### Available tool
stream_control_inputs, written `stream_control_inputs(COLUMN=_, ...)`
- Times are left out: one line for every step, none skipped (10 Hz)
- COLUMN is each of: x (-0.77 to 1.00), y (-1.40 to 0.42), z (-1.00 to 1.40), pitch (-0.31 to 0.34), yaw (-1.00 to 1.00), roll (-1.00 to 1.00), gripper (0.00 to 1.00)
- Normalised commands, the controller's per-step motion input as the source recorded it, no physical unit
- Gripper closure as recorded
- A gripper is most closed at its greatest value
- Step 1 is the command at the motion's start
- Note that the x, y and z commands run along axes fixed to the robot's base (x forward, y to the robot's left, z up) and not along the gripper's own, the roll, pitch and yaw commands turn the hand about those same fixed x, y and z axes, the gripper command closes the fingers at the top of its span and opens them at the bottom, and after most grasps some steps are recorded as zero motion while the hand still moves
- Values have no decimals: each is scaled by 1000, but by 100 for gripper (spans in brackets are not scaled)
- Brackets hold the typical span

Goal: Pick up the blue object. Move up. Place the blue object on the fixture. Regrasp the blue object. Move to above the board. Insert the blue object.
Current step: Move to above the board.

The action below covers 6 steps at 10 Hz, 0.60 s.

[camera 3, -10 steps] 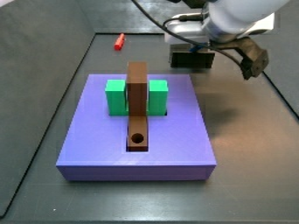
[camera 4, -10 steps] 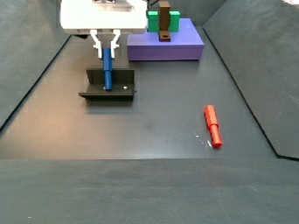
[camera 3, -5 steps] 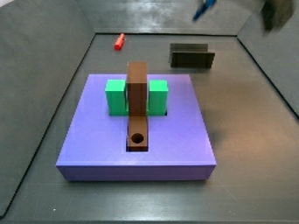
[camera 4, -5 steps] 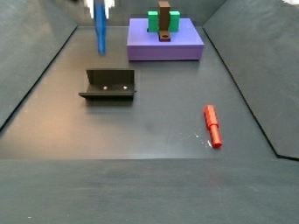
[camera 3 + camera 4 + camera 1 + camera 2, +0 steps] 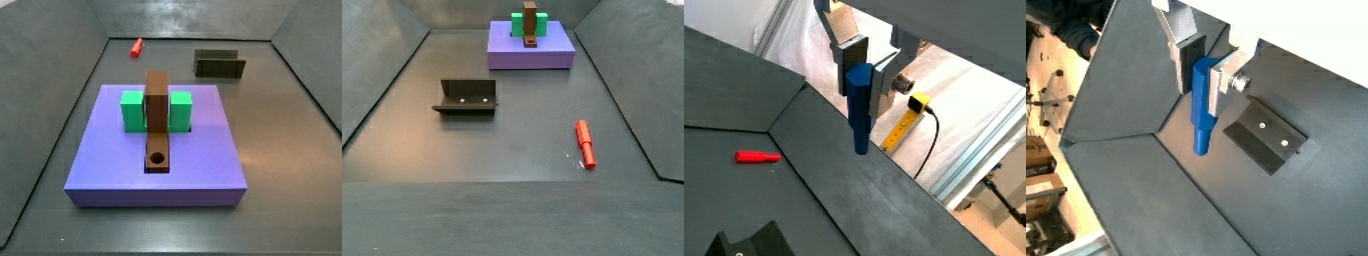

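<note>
The blue object [image 5: 859, 110] is a slim blue peg that hangs between the silver fingers of my gripper [image 5: 866, 76], which is shut on its upper end. A wrist view shows the peg [image 5: 1201, 110] in the gripper [image 5: 1205, 66] high above the floor, with the dark fixture [image 5: 1267, 136] below and beside it. The fixture [image 5: 221, 64] [image 5: 466, 97] stands bare in both side views. The purple-blue board [image 5: 201, 165] [image 5: 556, 55] carries two green blocks [image 5: 132, 110] and a brown strip [image 5: 158, 120] with a round hole [image 5: 158, 158]. Neither gripper nor peg shows in the side views.
A red peg [image 5: 136, 47] [image 5: 585, 143] [image 5: 758, 157] lies on the dark floor away from the board. Dark walls enclose the floor. A corner of the fixture [image 5: 744, 245] shows in a wrist view.
The gripper has risen from the fixture with the blue peg and left both side views. The fixture now stands bare.
</note>
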Motion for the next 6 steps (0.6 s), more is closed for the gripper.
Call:
stream_control_inputs(x=-1092, y=-1400, z=259, pitch=46, yaw=-151, roll=-1000, gripper=100)
stream_control_inputs(x=-1114, y=-1400, z=287, pitch=30, yaw=-148, roll=-1000, gripper=100)
stream_control_inputs(x=-1217, y=-1400, z=289, pitch=11, yaw=-135, roll=-1000, gripper=100)
stream_control_inputs(x=-1233, y=-1400, z=253, pitch=18, yaw=-128, roll=-1000, gripper=100)
stream_control_inputs(x=-1236, y=-1400, z=259, pitch=32, yaw=-130, roll=-1000, gripper=100)
stream_control_inputs(x=-671, y=-739, z=130, pitch=37, yaw=-122, roll=-1000, gripper=100)
